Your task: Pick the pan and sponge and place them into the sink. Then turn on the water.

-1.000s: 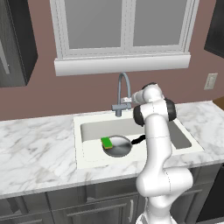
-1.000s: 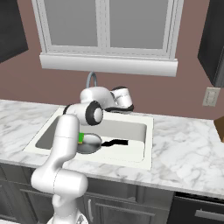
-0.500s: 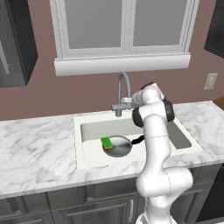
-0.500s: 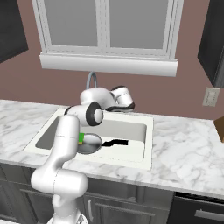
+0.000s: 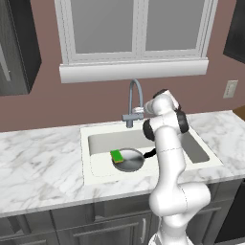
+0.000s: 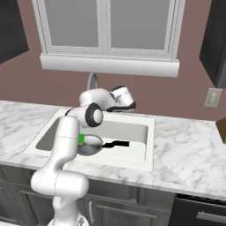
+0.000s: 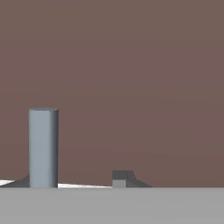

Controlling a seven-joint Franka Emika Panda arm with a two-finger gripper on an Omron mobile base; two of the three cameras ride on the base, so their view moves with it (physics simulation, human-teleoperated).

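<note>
Left base view shows the pan (image 5: 130,160), a small round shiny silver-grey metal dish with a thin black handle, lying on the floor of the sink (image 5: 98,173), toward the basin's left half. The sponge (image 5: 116,156), a bright green little block, sits on the pan's left rim, touching it. The sink is a wide white rectangular basin with a raised rim, sunk into a grey-veined white marble counter (image 5: 38,167). At the sink's back rim stands the faucet (image 5: 135,103), a tall grey metal gooseneck with a side lever; no stream falls from it. The gripper (image 5: 142,111) is beside the faucet at lever height, but whether its jaws are wide or narrow I cannot tell. In the right base view the pan's handle (image 6: 115,143) lies plainly toward the basin's right, while the white arm hides most of the faucet (image 6: 92,80) and part of the sponge (image 6: 81,139). The hand view gives a smooth grey upright cylinder (image 7: 43,148) before a flat brown wall (image 7: 131,78).
</note>
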